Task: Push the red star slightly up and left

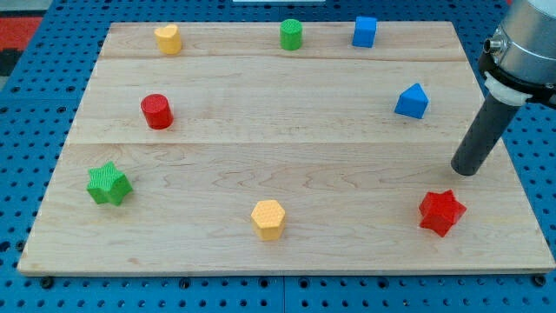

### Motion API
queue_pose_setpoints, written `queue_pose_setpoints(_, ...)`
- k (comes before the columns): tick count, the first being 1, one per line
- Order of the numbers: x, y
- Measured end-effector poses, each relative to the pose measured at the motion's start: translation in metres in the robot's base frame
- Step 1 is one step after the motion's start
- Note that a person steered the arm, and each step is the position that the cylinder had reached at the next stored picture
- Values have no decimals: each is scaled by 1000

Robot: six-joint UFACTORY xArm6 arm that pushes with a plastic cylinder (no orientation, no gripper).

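My tip (466, 171) rests on the bench (287, 165) just above and right of the red star (441, 212), apart from it; the rod has no gripper and holds nothing. The star sits near the bench's lower-right corner. A clean push likely means circling to its lower right, close to those edges. Open wood lies up-left.

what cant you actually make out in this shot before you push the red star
- My arm above the rod: cut off by the view's top right corner.
- Whether my tip touches the board: one view cannot settle it; it sits up and right of the red star, apart.
- Yellow block at the view's top left: its exact shape is too small to tell.
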State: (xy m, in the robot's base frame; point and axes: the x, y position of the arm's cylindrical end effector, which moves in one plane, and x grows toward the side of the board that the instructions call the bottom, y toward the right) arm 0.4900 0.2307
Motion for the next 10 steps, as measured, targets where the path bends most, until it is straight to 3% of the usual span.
queue_pose_setpoints(2, 0, 12)
queue_pose_setpoints(3, 1, 62)
queue_pose_setpoints(4, 69, 78)
queue_pose_setpoints(5, 97, 7)
queue_pose_setpoints(7, 72, -112)
queue_pose_setpoints(9, 70, -114)
queue_pose_setpoints(10, 59, -77)
